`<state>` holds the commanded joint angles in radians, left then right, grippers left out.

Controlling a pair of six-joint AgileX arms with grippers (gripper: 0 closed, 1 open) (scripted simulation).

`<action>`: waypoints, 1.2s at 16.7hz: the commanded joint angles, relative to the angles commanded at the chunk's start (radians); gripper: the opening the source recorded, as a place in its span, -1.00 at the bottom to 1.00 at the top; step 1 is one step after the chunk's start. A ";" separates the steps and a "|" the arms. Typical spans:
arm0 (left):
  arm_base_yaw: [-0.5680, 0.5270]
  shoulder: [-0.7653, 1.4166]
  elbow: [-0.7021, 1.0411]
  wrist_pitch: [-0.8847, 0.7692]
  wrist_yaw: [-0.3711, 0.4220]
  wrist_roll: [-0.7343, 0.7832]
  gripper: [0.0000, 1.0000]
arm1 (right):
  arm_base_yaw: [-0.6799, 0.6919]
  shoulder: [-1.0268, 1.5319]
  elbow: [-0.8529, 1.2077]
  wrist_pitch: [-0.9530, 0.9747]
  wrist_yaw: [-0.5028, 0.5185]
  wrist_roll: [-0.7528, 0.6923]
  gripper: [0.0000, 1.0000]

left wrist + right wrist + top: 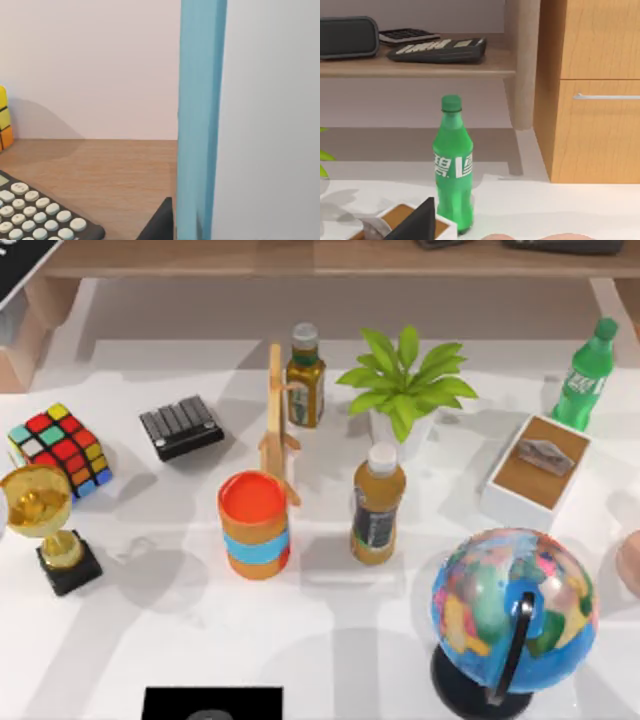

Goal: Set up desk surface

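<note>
The desk surface is a broad white tabletop crowded with objects. On it stand a Rubik's cube, a gold trophy, an orange and blue cup, a juice bottle, a potted plant and a globe. A dark edge of my left gripper hangs over a wooden shelf board, beside a calculator. A dark edge of my right gripper sits close to the green bottle, which stands at the far right.
A black keypad, a wooden stand, a brown bottle and a white box share the desk. A wooden shelf runs along the back. A drawer cabinet stands beside it. A blue upright panel rises by the left gripper.
</note>
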<state>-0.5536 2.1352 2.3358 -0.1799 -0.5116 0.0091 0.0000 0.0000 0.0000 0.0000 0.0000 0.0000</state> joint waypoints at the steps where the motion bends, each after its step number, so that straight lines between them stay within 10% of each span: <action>1: 0.000 0.000 0.000 0.000 0.000 0.000 -0.21 | 0.000 0.000 0.000 0.000 0.000 0.000 1.00; 6: 0.000 0.000 0.000 0.000 0.000 0.000 -0.96 | 0.000 0.000 0.000 0.000 0.000 0.000 1.00; 20: -0.027 -0.089 -0.100 0.011 -0.025 0.003 -1.00 | 0.000 0.000 0.000 0.000 0.000 0.000 1.00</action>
<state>-0.5802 2.0462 2.2355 -0.1686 -0.5370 0.0119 0.0000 0.0000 0.0000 0.0000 0.0000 0.0000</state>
